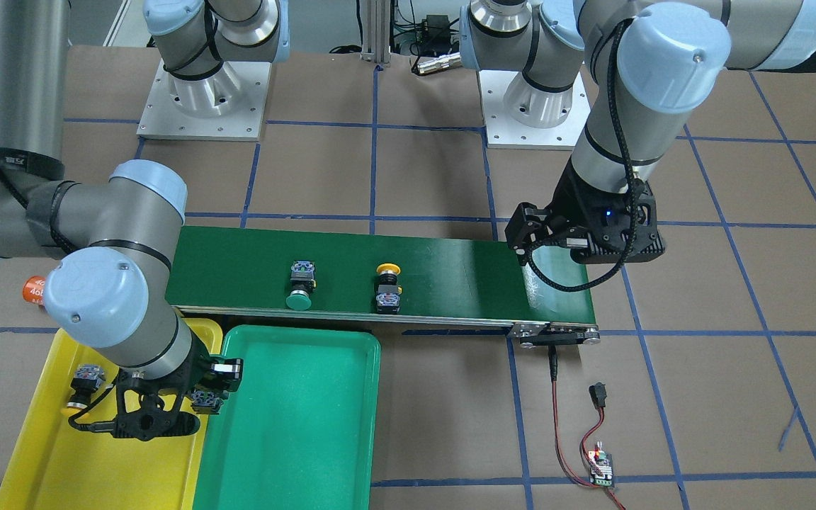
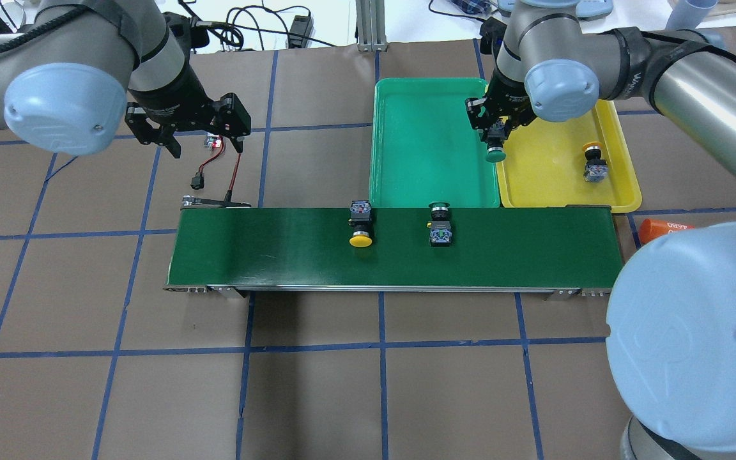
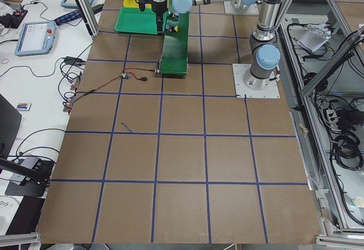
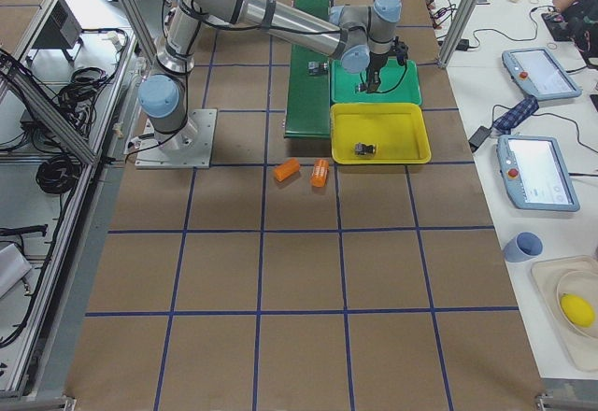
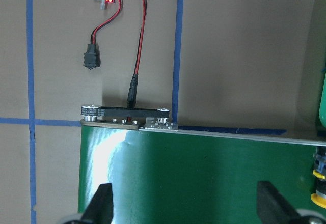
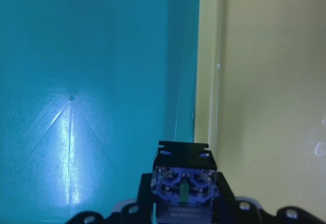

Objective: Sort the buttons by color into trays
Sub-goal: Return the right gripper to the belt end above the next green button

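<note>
My right gripper (image 2: pixel 494 134) is shut on a green-capped button (image 2: pixel 496 153), held over the border between the green tray (image 2: pixel 425 179) and the yellow tray (image 2: pixel 550 182). In the right wrist view the held button's grey body (image 6: pixel 183 180) hangs above that seam. A yellow-capped button (image 2: pixel 594 163) lies in the yellow tray. On the belt lie a yellow-capped button (image 2: pixel 360 227) and a green-capped button (image 2: pixel 439 225). My left gripper (image 5: pixel 186 206) is open and holds nothing, above the belt's left end.
The dark-green conveyor belt (image 2: pixel 278 255) runs across the table in front of both trays. An orange cylinder (image 2: pixel 662 229) lies off its right end. A red-and-black wire with a small circuit board (image 1: pixel 601 467) trails from the belt's left end.
</note>
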Motion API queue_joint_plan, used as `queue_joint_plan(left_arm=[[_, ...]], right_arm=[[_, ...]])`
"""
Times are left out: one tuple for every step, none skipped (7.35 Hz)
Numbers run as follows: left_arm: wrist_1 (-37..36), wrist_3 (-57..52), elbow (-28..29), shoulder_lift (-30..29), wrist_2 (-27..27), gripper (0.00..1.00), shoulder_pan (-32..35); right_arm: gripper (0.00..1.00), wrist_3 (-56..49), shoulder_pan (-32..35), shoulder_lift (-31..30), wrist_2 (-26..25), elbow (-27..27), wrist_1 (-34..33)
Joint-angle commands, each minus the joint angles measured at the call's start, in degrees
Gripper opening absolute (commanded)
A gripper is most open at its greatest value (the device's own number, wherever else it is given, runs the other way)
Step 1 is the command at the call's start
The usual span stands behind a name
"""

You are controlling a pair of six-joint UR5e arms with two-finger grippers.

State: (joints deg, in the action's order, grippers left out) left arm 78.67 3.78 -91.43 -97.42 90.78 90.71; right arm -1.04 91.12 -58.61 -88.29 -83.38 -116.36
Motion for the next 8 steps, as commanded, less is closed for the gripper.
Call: queue_joint_plan(left_arm=[[3.7, 0.0, 1.1, 3.0, -0.6, 1.0, -0.3], [3.7, 0.0, 1.2, 3.4, -0.5, 1.0, -0.5], [3.7, 0.0, 1.1, 3.4, -0.3, 1.0, -0.5], [3.6, 0.0, 1.2, 3.5, -0.3, 1.0, -0.5], [3.6, 0.0, 0.6, 3.4, -0.1, 1.0, -0.4], [3.5, 0.0, 1.1, 3.4, -0.1, 1.0, -0.6], [3.5, 0.0, 1.2, 3.5, -0.3, 1.0, -0.7], [3.2, 0.0, 1.1, 3.1, -0.3, 1.0, -0.5]], right_arm=[[1.0, 0.3, 0.4, 0.6, 0.0, -0.1, 0.1], [1.0, 0.0, 0.4, 0.3, -0.3, -0.3, 0.6], [1.0, -0.6, -0.2, -0.4, -0.7, -1.3, 0.8], [1.0, -1.5, -0.4, -3.9, -0.8, -4.4, 0.8], [1.0, -4.4, -1.6, -8.2, -1.0, -9.2, 0.6], [1.0, -5.8, -3.8, -12.2, -0.8, -14.0, 0.6], [1.0, -5.6, -5.0, -15.7, -0.7, -18.2, 0.7], [1.0, -5.5, -5.0, -19.4, -0.5, -22.7, 0.6]])
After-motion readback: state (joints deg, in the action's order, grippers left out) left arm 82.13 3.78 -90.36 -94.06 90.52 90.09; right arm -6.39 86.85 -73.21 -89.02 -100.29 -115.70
